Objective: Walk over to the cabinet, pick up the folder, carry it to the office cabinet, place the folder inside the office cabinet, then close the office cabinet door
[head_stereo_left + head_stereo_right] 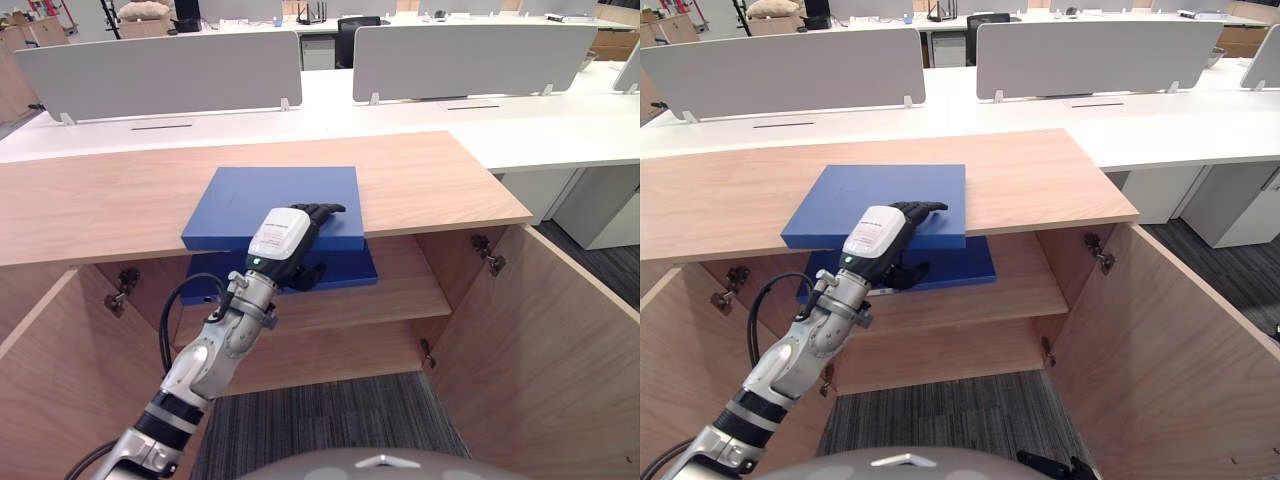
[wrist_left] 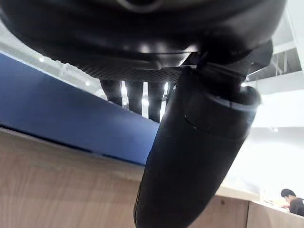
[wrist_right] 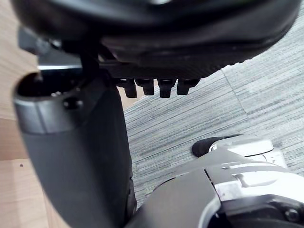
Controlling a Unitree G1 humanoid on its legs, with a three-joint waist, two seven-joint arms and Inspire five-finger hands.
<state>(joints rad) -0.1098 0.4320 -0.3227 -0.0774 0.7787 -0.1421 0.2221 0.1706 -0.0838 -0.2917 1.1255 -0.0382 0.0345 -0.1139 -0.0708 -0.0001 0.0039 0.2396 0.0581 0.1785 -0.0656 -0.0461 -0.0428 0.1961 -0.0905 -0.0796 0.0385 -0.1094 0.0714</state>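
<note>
Reaching in from seven o'clock, the left hand (image 1: 285, 240) was the nearer one to the folder (image 1: 265, 198); that folder lay on the cabinet top (image 1: 100, 200) at twelve o'clock of the palm, long axis nine to three, front edge overhanging; the fingers (image 1: 322, 211) lay slightly apart on its cover, thumb beneath, seemingly pinching that edge; a second folder (image 1: 345, 266) sat on the shelf (image 1: 400, 290) below; the right hand (image 3: 156, 33) hung loose over carpet (image 3: 237, 95), holding nothing.
</note>
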